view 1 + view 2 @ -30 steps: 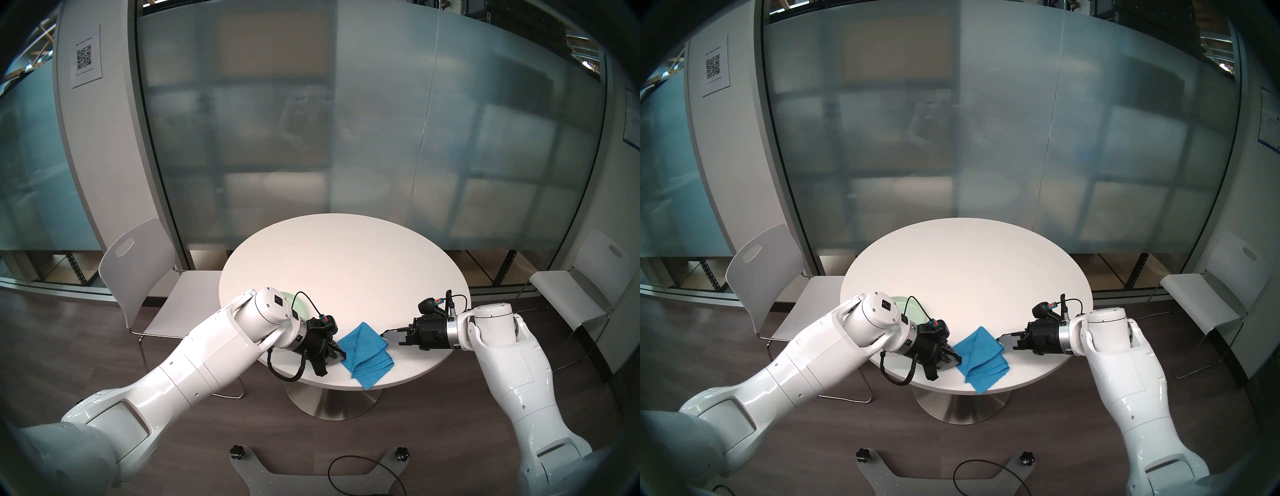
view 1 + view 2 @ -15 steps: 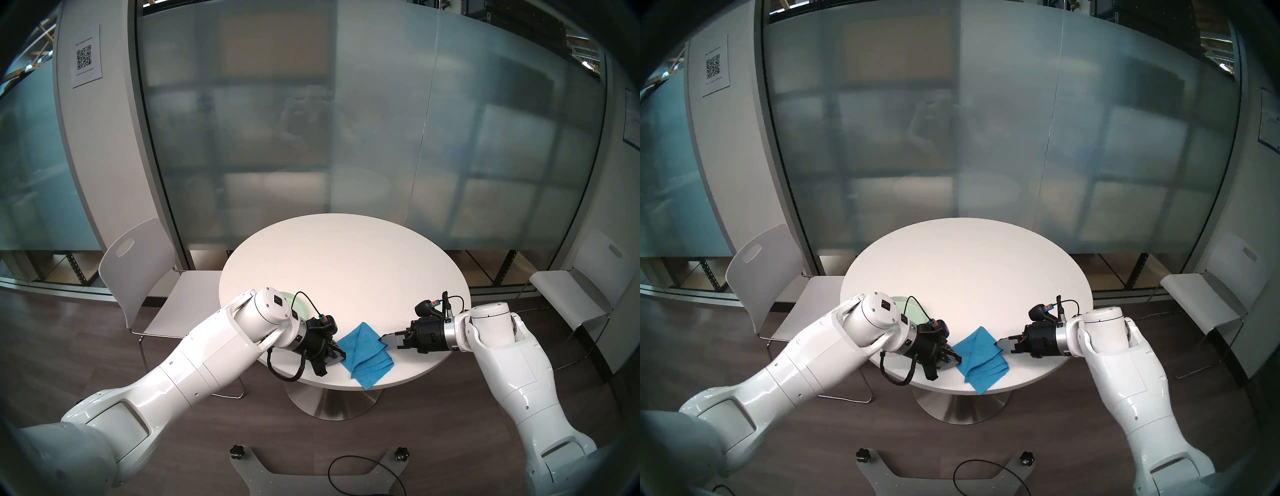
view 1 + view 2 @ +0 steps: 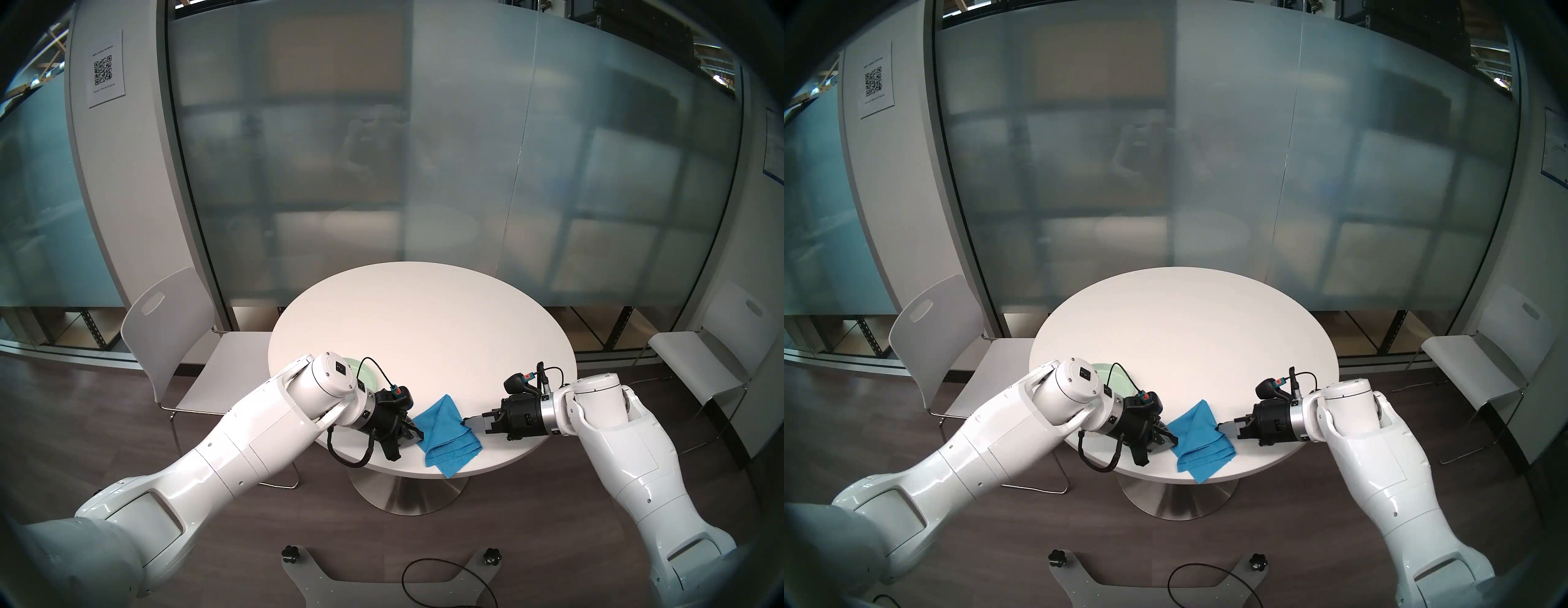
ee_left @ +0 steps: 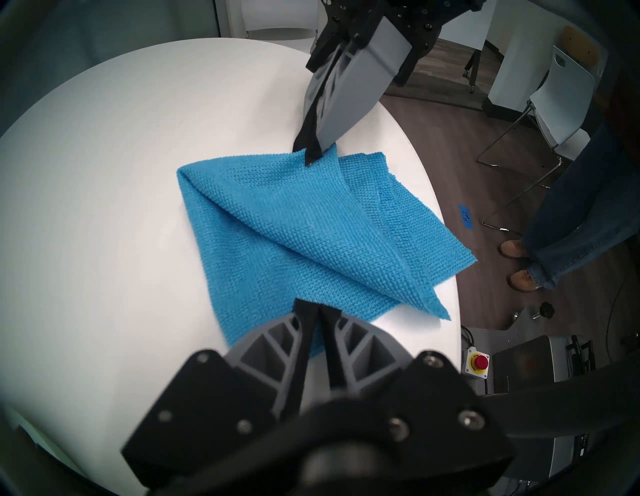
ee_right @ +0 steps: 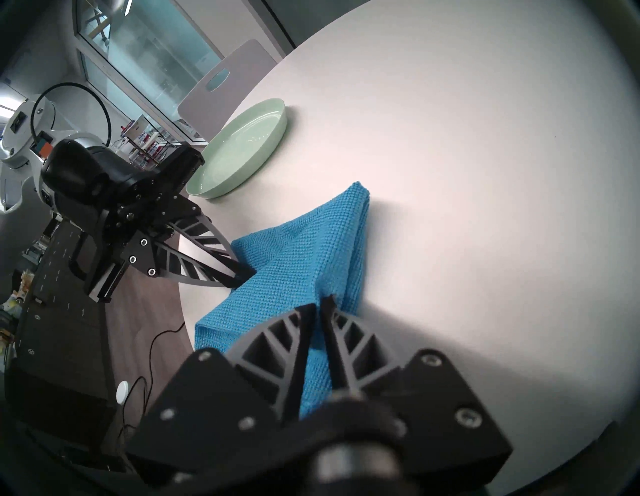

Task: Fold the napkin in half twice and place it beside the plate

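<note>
Pinching napkin corner now, R gripper moved in.

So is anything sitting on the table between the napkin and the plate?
Only the left pincer, shut on the napkin; the table strip towards the plate looks bare.

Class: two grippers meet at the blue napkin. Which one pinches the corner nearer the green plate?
The left gripper. Its jaws are shut on the napkin corner nearer the plate; the right gripper pinches the opposite corner.
</note>
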Robot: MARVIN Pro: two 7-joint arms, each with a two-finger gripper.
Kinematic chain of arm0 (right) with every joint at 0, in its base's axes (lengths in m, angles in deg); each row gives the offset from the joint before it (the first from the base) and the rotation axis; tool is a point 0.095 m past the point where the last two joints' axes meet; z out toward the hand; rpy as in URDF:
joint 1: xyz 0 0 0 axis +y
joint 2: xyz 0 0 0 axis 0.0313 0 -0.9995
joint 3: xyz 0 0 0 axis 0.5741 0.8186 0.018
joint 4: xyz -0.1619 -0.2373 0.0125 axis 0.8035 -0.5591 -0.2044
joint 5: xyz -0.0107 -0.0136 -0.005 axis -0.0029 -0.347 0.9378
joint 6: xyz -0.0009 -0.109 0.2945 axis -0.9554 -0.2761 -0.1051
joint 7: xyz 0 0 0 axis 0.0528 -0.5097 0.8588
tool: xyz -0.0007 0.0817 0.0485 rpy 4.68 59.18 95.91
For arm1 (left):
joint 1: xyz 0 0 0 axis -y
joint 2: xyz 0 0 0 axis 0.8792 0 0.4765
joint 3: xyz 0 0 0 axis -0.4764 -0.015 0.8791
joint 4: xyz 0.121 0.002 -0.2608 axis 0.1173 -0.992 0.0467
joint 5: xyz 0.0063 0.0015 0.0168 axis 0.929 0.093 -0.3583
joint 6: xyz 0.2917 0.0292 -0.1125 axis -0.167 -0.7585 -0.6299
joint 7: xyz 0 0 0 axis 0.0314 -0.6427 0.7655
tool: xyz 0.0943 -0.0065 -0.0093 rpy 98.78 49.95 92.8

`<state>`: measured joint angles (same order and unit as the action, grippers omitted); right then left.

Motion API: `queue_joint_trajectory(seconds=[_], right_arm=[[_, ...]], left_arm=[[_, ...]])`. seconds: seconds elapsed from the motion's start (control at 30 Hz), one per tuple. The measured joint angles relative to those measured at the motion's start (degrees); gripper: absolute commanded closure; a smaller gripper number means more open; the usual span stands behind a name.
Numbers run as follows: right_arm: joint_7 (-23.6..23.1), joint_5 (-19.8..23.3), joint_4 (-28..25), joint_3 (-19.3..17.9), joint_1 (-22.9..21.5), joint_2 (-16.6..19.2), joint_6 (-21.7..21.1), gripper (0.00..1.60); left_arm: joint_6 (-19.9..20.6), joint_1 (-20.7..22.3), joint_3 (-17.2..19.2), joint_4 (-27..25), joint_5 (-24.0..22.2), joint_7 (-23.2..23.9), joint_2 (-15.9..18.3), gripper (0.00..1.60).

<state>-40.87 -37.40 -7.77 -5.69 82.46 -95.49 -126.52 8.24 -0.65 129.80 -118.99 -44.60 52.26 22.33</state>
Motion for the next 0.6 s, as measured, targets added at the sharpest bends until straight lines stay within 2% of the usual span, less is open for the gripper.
queue_joint_trajectory(seconds=[0.03,0.6], right_arm=[[-0.1,0.3,0.0,0.2,0.0,0.2,0.1,1.60],[-1.0,2.9,-1.1,0.8,-0.9,1.6,1.0,1.60]], left_arm=[[0.0,0.0,0.0,0.0,0.0,0.0,0.0,1.03],[-0.2,0.2,-0.1,0.2,0.0,0.1,-0.1,1.03]])
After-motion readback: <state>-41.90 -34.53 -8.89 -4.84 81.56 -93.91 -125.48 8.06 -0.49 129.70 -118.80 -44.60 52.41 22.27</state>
